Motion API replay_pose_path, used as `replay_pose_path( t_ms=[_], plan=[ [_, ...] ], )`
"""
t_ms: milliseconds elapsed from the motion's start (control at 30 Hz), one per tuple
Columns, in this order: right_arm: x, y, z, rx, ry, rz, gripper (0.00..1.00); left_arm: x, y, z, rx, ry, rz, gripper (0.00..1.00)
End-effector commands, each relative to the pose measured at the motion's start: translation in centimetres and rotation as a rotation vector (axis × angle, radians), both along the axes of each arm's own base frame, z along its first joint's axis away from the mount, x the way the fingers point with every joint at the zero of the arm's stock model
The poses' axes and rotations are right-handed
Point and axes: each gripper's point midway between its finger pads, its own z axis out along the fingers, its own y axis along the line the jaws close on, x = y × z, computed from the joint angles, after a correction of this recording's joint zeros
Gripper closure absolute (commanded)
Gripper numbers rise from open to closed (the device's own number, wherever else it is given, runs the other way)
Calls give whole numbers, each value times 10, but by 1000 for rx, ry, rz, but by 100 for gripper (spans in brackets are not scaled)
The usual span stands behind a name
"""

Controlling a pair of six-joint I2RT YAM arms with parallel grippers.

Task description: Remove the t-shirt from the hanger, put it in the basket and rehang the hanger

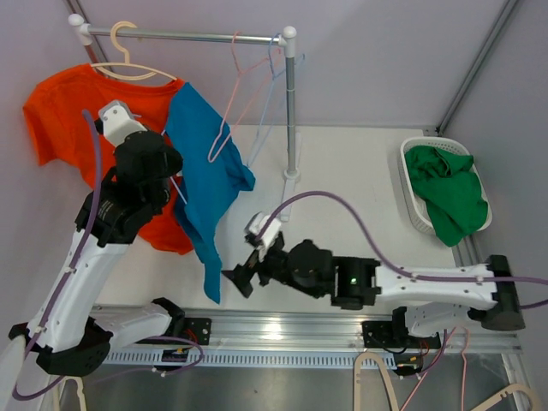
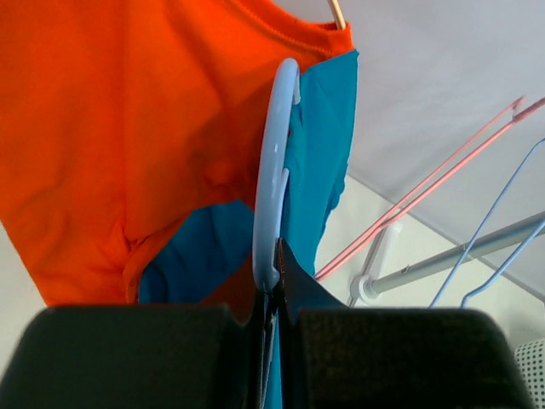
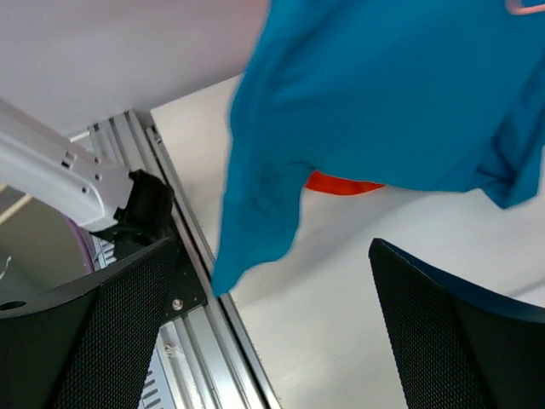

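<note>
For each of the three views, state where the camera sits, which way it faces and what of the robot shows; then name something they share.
Top external: above and behind, looking down on table, rail, left arm and right arm.
Left wrist: on the left arm, facing forward past the shut left tool gripping the light-blue hanger.
Right wrist: on the right arm, facing the table edge through the open right tool.
Shared: the blue t-shirt shows in all three.

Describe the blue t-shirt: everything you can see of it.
The blue t-shirt is soft teal cloth, crumpled and hanging askew from a pale blue hanger that the left gripper pinches shut. It overlaps the orange t-shirt beside it. Its lowest corner dangles near the open right gripper.
</note>
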Motion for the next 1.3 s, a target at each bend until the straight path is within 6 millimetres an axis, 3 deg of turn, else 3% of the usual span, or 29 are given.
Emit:
replay_pose_path(
  t_ms=[0,67,100,167,267,367,400,500,633,667,800,867,933,967,1033,1067,1100,1133,1200,1233,1267],
  plan=[
    [-8,38,14,101,-60,25,0,-14,4,5,-25,-8,50,99],
    [-1,49,22,131,-79,-13,1,-18,1,8,-21,-17,42,99],
    [2,60,11,106,-87,-20,0,-18,1,9,-21,-22,39,99],
    [11,68,18,140,-93,-75,0,-18,-2,10,-13,-23,28,99],
    [31,73,9,116,-125,-196,1,-18,-2,11,-2,-24,20,99],
    [44,69,-11,62,-113,-290,54,-15,-3,18,3,-57,18,99],
    [48,64,-15,64,-85,-341,84,-14,-2,21,8,-69,24,99],
    [45,51,-43,-12,-47,-359,100,-7,-3,34,22,-112,33,99],
    [21,32,-71,-52,10,-343,100,3,-7,59,40,-153,39,99],
    [15,28,-69,-30,33,-340,100,12,-12,55,67,-132,36,99],
    [-14,17,-76,-39,34,-314,100,25,-18,73,82,-148,36,99],
    [-38,16,-73,-39,24,-269,100,29,-17,81,81,-163,38,99],
    [-50,12,-80,-68,25,-258,100,33,-21,75,93,-133,13,99],
    [-48,9,-84,-80,37,-280,100,29,-20,86,79,-148,-2,99],
    [-35,2,-104,-129,53,-343,100,17,-31,76,94,-86,-123,99],
    [-18,-3,-106,-135,55,-388,100,8,-41,73,103,-71,-208,99],
    [-10,-5,-105,-141,48,-406,100,-16,-50,74,96,-74,-341,99],
    [-3,-5,-97,-119,46,-417,100,-25,-56,57,130,-44,-406,99],
    [13,-7,-77,-83,34,-440,100,-48,-80,2,144,36,-592,99],
    [20,-10,-68,-78,18,-445,100,-79,-69,19,106,-75,-650,99],
    [26,-12,-64,-78,20,-457,100,-94,-69,15,96,-96,-704,99]
  ],
)
